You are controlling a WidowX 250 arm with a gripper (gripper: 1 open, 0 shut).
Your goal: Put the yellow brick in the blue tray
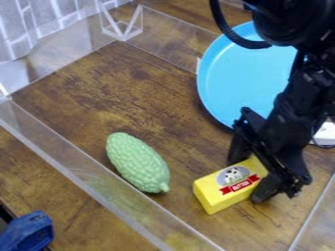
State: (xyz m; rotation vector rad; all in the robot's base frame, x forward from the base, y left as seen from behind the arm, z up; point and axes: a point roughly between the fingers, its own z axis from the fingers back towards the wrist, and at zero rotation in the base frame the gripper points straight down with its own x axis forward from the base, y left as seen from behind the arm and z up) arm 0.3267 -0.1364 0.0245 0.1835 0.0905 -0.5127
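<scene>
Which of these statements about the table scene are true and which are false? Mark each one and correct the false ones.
1. The yellow brick lies inside the blue tray. False: it lies on the wooden table, outside the tray.
2. The green gourd lies left of the brick. True.
3. The gripper is at the brick's right end. True.
4. The gourd touches the brick. False: bare wood separates them.

You can't see the blue tray (249, 78) whole: the arm covers its lower right and the right edge crops it. The hand (272, 178) hides the yellow brick's (225, 186) right end; contact there is unclear. The blue thing (23, 235) bottom left is cropped, unidentifiable.
</scene>
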